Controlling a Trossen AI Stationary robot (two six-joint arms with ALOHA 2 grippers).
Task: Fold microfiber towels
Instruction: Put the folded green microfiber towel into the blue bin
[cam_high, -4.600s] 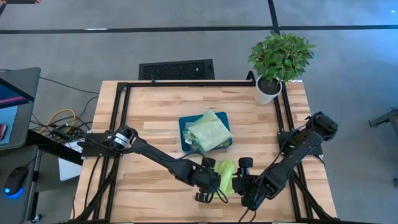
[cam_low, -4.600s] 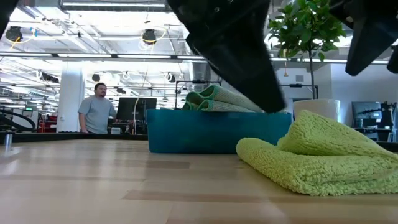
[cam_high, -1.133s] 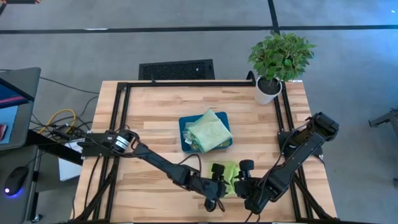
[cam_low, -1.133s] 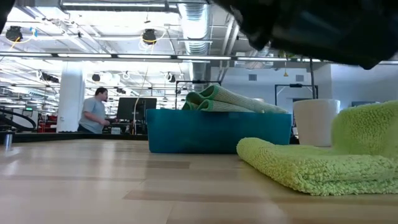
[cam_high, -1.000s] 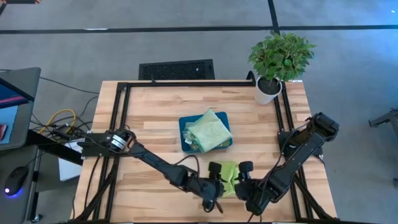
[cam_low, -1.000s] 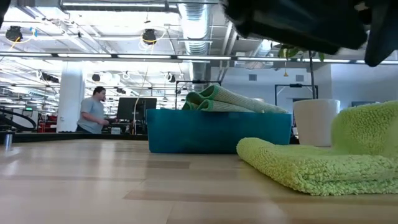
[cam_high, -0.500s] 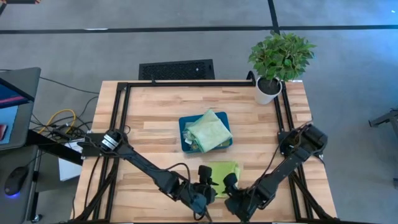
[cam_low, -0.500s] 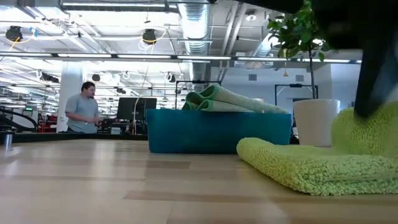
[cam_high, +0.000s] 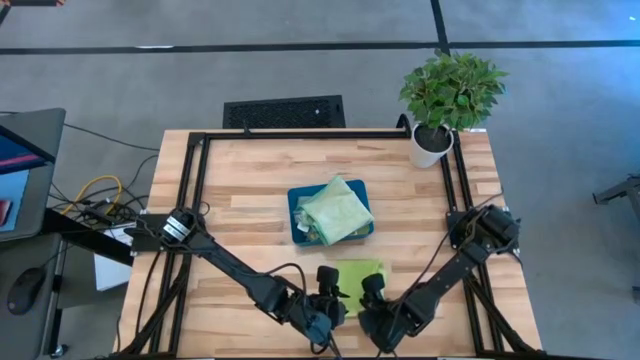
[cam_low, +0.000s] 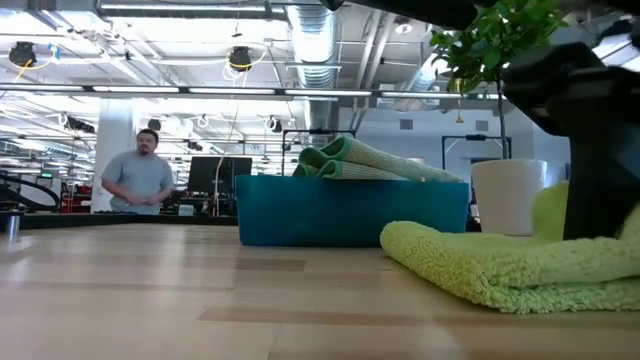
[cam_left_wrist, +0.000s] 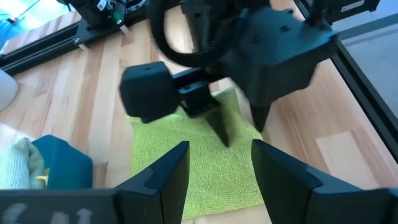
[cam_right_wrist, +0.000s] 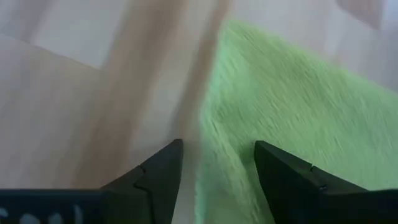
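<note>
A lime green microfiber towel (cam_high: 358, 272) lies folded flat on the table near its front edge, and it also shows in the low view (cam_low: 500, 265). Pale green folded towels (cam_high: 335, 208) rest in the teal tray (cam_low: 350, 212) at the table's middle. My right gripper (cam_right_wrist: 217, 168) is open and points steeply down over the lime towel's right near edge (cam_right_wrist: 211, 118), one finger over wood and one over towel. My left gripper (cam_left_wrist: 217, 180) is open, held above the table just left of the towel and aimed at it. My right gripper comes at the lime towel's right near edge from above, fingertips (cam_left_wrist: 224, 138) down at the cloth's surface. I cannot tell whether they touch it. The towel lies on the table.
A potted plant (cam_high: 432, 142) stands at the far right corner. Black frame rails (cam_high: 190, 200) run along the table's sides. Bare wood lies left of the tray and towel. A person (cam_low: 140, 180) stands in the room beyond the table.
My right gripper has come down and toward the table's near edge, onto the lime towel's right near edge, rolling a little. My left gripper has risen, moving only a little sideways, off the towel, then kept still. Both have stayed open.
</note>
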